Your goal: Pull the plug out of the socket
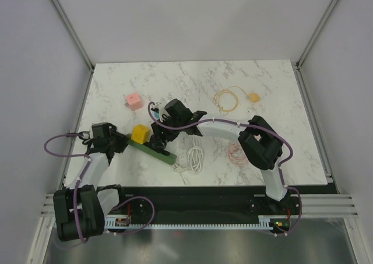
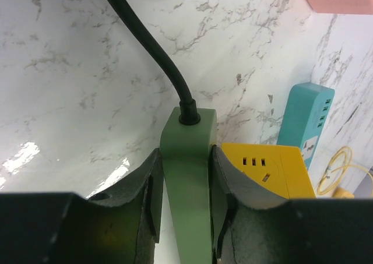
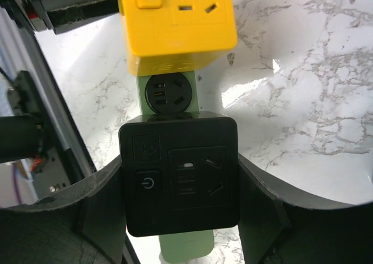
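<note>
We see the left pincer [image 2: 186, 165] clenched on one end of the green power strip [image 2: 189, 141], its two dark fingers [image 2: 152, 188] pressed against the strip's long sides. A black cord [image 2: 145, 39] leaves that end of the strip and curves away across the marble counter [image 2: 70, 83].

From above, the strip [image 1: 158, 152] lies slanted near the front left of the counter [image 1: 274, 77], with the left pincer [image 1: 121, 140] at its left end and the right pincer [image 1: 158, 134] reaching in from the right over its middle.

In the right wrist view, the right pincer [image 3: 180, 185] is grasping the black plug block [image 3: 186, 159], one finger on each side. The block sits directly over the green strip [image 3: 180, 243], which shows below it and again above it, where a round black socket [image 3: 169, 93] is uncovered. We cannot tell whether the block's pins are in the strip or just lifted clear.

A yellow plug block [image 3: 175, 19] sits on the strip just beyond that open socket, between the black block and the left pincer.

Elsewhere on the counter we see:
- a pink plug block [image 1: 134, 101] towards the back left
- a thin yellow cable [image 1: 227, 98] with a small yellow plug [image 1: 254, 96] at the back right
- a coiled white cable [image 1: 194, 157] just right of the strip
- a pale pink cable [image 1: 236, 153] beside the right arm

The left wrist view also shows a teal power strip [image 2: 306, 118] lying beyond the yellow block.
</note>
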`<state>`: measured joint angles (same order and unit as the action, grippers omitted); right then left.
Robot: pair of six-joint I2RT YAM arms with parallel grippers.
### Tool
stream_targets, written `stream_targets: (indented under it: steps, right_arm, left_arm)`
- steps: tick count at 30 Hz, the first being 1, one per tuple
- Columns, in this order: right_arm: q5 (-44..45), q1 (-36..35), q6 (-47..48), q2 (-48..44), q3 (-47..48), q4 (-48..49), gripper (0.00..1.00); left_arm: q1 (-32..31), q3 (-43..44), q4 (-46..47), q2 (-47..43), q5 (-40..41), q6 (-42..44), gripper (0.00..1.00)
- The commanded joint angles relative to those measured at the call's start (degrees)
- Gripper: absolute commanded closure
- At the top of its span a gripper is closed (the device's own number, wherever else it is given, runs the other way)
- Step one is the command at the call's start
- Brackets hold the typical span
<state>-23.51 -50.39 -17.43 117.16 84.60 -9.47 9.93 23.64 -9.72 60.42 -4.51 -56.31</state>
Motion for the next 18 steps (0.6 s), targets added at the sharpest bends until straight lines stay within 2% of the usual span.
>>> stream_targets:
  steps: [1,4,6,8,11,12,16,18]
  right_arm:
    - [20.3,0.4,7.6,-3.7,2.6,-5.9,1.0]
    - [23.0,-0.1,8.6,-3.5,2.5,-6.4,1.0]
    - [21.8,0.0,8.3,-3.3,2.8,-6.3,1.0]
    - [12.6,2.0,6.2,-3.3,2.6,-4.8,1.0]
    - [-0.7,5.9,-2.9,-3.1,-0.1,3.2,1.0]
    - [-1.8,6.2,-5.5,-3.2,-0.3,4.5,1.0]
    - [-2.0,6.3,-5.8,-2.7,-0.1,5.1,1.0]
    - [2.2,6.0,-4.5,-2.8,0.4,3.6,1.0]
  left_arm:
    - [0.9,-0.6,-4.3,-0.3,8.2,5.2,0.98]
    - [0.7,-0.5,-4.2,-0.2,8.3,5.2,0.98]
    - [0.7,-0.6,-4.3,-0.3,8.4,5.3,0.98]
    - [0.5,-0.6,-4.3,-0.6,8.5,5.4,0.98]
    - [0.5,-0.7,-4.4,-0.6,8.7,5.4,0.98]
    - [0.5,-0.6,-4.4,-0.7,8.7,5.3,0.98]
    - [0.5,-0.6,-4.5,-0.8,8.8,5.4,0.98]
    - [0.6,-0.6,-4.5,-0.7,8.8,5.4,0.98]
